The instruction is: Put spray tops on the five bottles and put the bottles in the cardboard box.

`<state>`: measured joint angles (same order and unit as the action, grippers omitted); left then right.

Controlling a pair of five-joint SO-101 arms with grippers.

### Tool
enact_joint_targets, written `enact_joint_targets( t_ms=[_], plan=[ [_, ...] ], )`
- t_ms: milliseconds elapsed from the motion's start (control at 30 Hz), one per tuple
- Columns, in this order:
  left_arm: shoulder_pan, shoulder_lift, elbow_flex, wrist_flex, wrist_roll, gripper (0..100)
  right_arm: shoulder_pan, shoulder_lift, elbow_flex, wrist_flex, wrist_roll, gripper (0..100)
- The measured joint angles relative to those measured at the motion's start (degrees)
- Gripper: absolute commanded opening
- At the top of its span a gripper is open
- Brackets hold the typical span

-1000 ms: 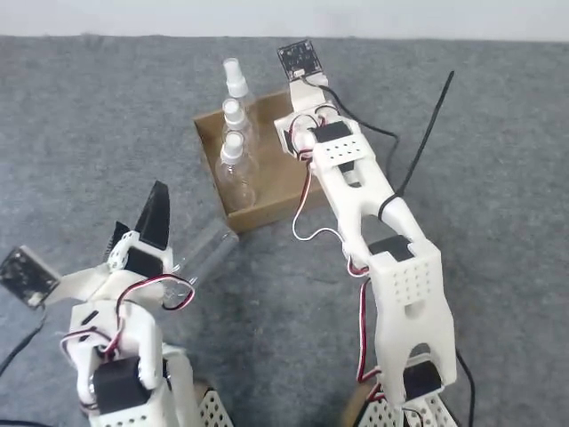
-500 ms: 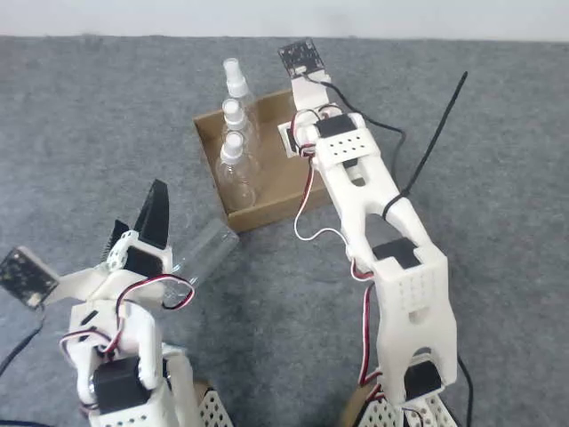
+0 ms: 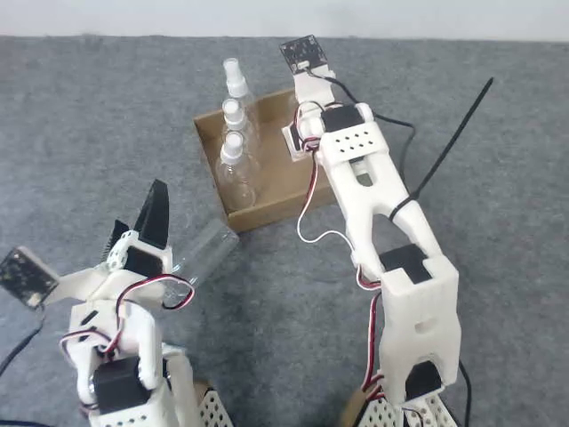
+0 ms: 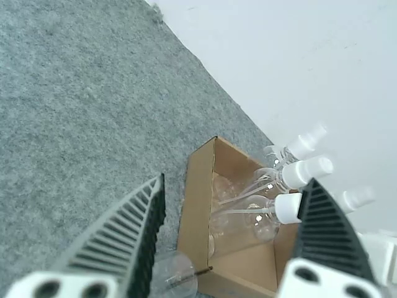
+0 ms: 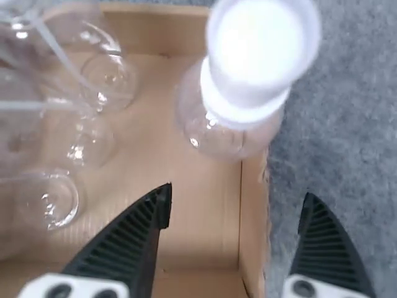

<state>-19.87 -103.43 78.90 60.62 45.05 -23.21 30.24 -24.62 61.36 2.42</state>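
Observation:
The cardboard box [image 3: 277,182] sits mid-table. Three clear bottles with white spray tops [image 3: 232,112] stand in a row along its left side. In the right wrist view a fourth bottle with a white spray top [image 5: 254,62] stands in the box's corner, just ahead of my open right gripper [image 5: 232,214], which holds nothing. A clear bottle without a top [image 3: 207,250] lies on the carpet against the box's front corner. My left gripper [image 3: 140,228] is open beside it, and in its own view the open left gripper [image 4: 229,230] faces the box [image 4: 197,205].
Grey carpet [image 3: 98,133] covers the table. The right arm [image 3: 360,165] stretches over the box's right half, with a black cable [image 3: 444,151] beside it. Open carpet lies to the left of the box and to the far right.
The right arm has swung slightly to the right and drawn back over the box. The left arm and the lying bottle have not moved.

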Motion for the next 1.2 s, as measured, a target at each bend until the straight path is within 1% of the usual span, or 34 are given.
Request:
enact_joint_targets(
  t_ms=[400, 567, 700, 867, 1200],
  plan=[
    [-0.2, 0.0, 0.0, 0.0, 0.0, 32, 0.0, -4.7, 0.0, 6.9, 0.0, 26.6],
    [-3.7, 0.0, 0.0, 0.0, 0.0, 32, -0.2, -6.9, 0.0, 10.3, 0.0, 26.6],
    [-4.4, 0.0, 0.0, 0.0, 0.1, 32, -1.9, -9.5, 0.0, 13.9, 0.0, 26.6],
    [-5.4, 0.0, 0.0, 0.0, -0.1, 32, -4.7, -12.9, 0.0, 18.5, 0.0, 22.5],
    [-5.9, 0.0, 0.0, 0.0, 0.1, 32, -10.2, -17.1, 0.0, 24.3, 1.0, 22.1]
  ],
)
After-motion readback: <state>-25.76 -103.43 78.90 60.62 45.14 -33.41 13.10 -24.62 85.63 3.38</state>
